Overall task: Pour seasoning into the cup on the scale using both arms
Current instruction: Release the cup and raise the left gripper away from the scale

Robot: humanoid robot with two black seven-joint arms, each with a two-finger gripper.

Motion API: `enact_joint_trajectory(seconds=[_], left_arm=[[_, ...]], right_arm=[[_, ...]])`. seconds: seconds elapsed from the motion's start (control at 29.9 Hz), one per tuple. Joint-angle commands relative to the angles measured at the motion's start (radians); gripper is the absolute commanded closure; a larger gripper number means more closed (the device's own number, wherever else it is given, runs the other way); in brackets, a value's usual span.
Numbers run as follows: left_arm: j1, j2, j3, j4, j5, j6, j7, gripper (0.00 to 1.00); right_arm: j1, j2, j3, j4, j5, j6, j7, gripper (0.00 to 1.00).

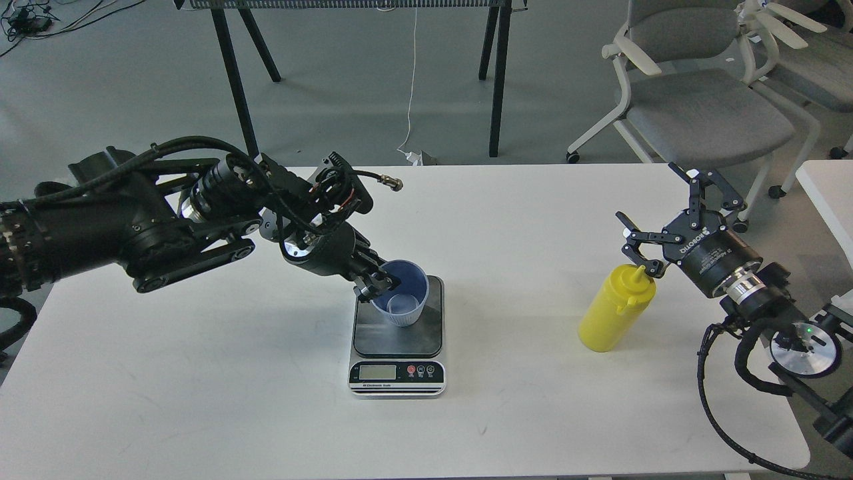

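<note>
Scale (397,347) near the front edge of the table (200,400), about midway along it, display facing the front. Cup (401,292) on the dark platform, leaning a little, apparently empty. Left gripper (374,283) pinching the cup's left rim, one finger inside and one outside, jaws closed on the wall; left arm (133,227) reaching in low from the left edge. Seasoning (614,308) upright toward the right edge, well apart from the scale, nozzle pointing up and tip cap hanging at its side. Right gripper (656,223) just behind and above the bottle's top, fingers spread wide, lower fingertip at the nozzle, not closed on anything. Farther back, bare tabletop to the rear edge, then grey floor, black trestle legs (496,80) and office chairs (693,100). Progress, as a judgement: cup placed and steadied, so the first part looks done; bottle not yet grasped, nothing lifted, nothing poured. Left to do: closing on the bottle, carrying it over the cup, tipping and squeezing, setting it back.
</note>
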Motion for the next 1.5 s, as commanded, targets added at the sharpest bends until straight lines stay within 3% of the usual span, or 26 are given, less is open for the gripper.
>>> enact_joint_trajectory(seconds=[0.0, 0.27, 0.37, 0.6, 0.87, 1.04, 1.24, 1.47], left_arm=[[-0.008, 0.003, -0.003, 0.0, -0.044, 0.0, 0.0, 0.3], [-0.084, 0.012, -0.002, 0.021, -0.127, 0.0, 0.0, 0.06], [-0.124, 0.015, -0.003, 0.041, -0.147, 0.0, 0.0, 0.02], [-0.19, 0.044, -0.044, 0.139, -0.424, 0.0, 0.0, 0.01], [-0.179, 0.055, -0.114, 0.41, -0.909, 0.0, 0.0, 0.01], [-0.173, 0.088, -0.114, 0.475, -1.113, 0.0, 0.0, 0.01], [-0.118, 0.133, -0.115, 0.474, -1.13, 0.0, 0.0, 0.01], [-0.038, 0.154, -0.115, 0.474, -1.13, 0.0, 0.0, 0.01]], right_arm=[[0.0, -0.001, 0.001, 0.0, 0.0, 0.0, 0.001, 0.01], [0.0, -0.001, 0.002, 0.003, 0.0, 0.0, 0.0, 0.01], [0.0, -0.001, 0.007, 0.009, 0.0, 0.0, 0.0, 0.01], [0.012, -0.045, 0.025, 0.089, -0.002, 0.0, -0.009, 0.01], [0.023, -0.332, 0.1, 0.369, 0.037, 0.0, -0.022, 0.01], [-0.037, -0.48, 0.1, 0.411, 0.366, 0.0, -0.02, 0.01], [-0.251, -0.506, 0.1, 0.407, 0.736, 0.0, -0.016, 0.01], [-0.566, -0.432, 0.091, 0.429, 0.804, 0.0, 0.0, 0.01]])
